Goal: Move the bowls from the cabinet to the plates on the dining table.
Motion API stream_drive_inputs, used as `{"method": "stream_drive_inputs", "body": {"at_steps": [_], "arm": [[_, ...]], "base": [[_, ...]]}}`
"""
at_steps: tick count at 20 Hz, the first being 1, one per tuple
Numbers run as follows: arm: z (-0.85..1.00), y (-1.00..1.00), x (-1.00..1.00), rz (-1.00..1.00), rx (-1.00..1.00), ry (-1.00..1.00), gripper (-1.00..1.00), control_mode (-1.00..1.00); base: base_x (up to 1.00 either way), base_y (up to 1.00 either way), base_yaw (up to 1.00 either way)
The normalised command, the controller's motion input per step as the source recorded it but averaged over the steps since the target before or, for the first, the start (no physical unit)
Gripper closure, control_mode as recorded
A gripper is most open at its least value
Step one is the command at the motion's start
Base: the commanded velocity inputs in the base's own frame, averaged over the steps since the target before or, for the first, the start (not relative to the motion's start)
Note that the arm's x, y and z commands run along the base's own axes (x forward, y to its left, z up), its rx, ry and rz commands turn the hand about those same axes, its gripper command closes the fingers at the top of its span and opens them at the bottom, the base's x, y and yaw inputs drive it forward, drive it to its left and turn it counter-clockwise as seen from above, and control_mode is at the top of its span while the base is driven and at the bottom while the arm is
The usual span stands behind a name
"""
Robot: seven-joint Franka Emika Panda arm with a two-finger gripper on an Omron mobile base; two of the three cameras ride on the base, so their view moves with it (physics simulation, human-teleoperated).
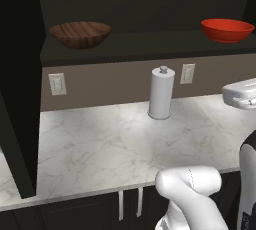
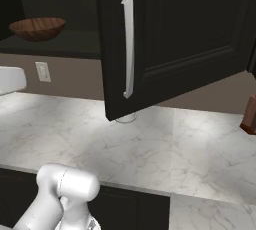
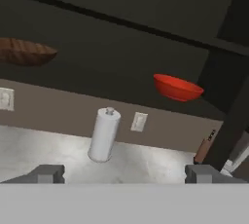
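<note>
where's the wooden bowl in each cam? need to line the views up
Left base view: wooden bowl upper left, on the cabinet shelf.
Right base view: top left corner, same shelf.
Hand view: left edge, partly cut off.
Shared landmark: wall outlet below it.

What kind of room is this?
Most likely a kitchen: a marble counter, a paper towel roll standing on it, and a dark cabinet with bowls inside.

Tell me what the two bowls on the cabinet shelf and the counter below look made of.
Brown bowl: apparently wood, matte, streaked grain visible. Red bowl: glossy, maybe glazed ceramic or plastic; uniform color with a sheen. Counter: white marble look, grey veining, polished.
</note>
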Motion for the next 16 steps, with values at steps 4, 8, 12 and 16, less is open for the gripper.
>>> {"method": "stream_drive_inputs", "body": {"at_steps": [4, 8, 12, 16], "arm": [[0.0, 0.39, 0.64, 0.0, -0.3, 0.1, -1.0, -1.0], [0.0, -0.01, 0.84, -0.01, -0.32, 0.14, -1.0, -1.0], [0.0, -0.05, 0.72, -0.01, -0.26, 0.13, -1.0, -1.0], [0.0, -0.03, 0.51, 0.0, -0.26, 0.04, -1.0, -1.0]], "base": [[0.0, 0.0, 0.0], [0.0, 0.0, 0.0], [0.0, 0.0, 0.0], [0.0, 0.0, 0.0]]}}
